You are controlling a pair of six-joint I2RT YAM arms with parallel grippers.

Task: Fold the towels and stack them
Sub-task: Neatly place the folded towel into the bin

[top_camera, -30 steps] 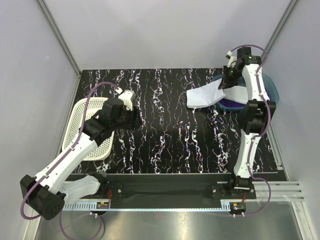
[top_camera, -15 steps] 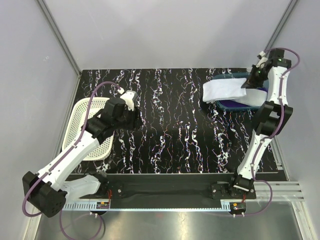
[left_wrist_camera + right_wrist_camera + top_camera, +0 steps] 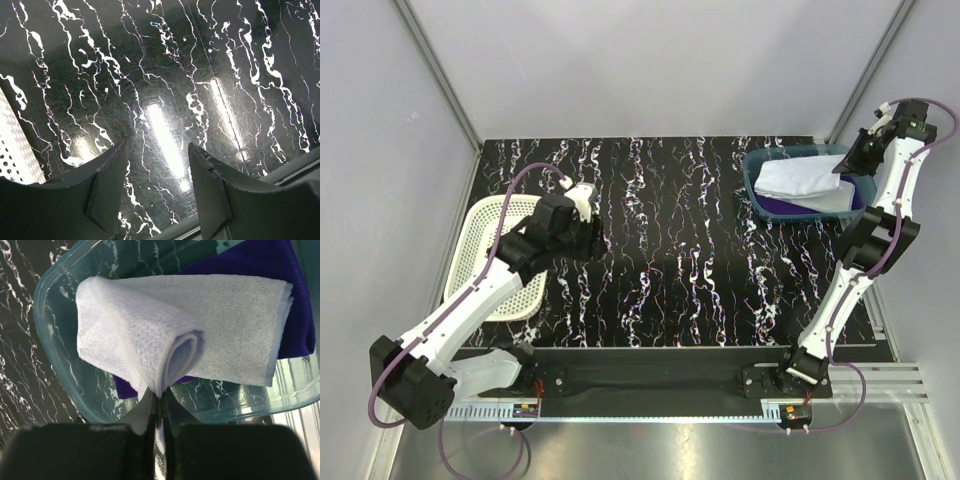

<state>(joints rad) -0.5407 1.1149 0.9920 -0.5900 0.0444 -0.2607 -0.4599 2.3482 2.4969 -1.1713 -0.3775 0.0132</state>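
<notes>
Currently, the loosely folded pale towel (image 3: 220, 325) is lying over the purple towel (image 3: 270, 265) inside the teal bin (image 3: 47, 330), with the right gripper (image 3: 159, 402) pinching its edge closed and the left gripper (image 3: 157, 195) hovering open above the table (image 3: 165, 75), so stacking is seemingly under way, calling for a clean release.

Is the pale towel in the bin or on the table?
In the bin: pale towel lies over the purple towel inside its rim, right gripper pinching one fold.
</notes>
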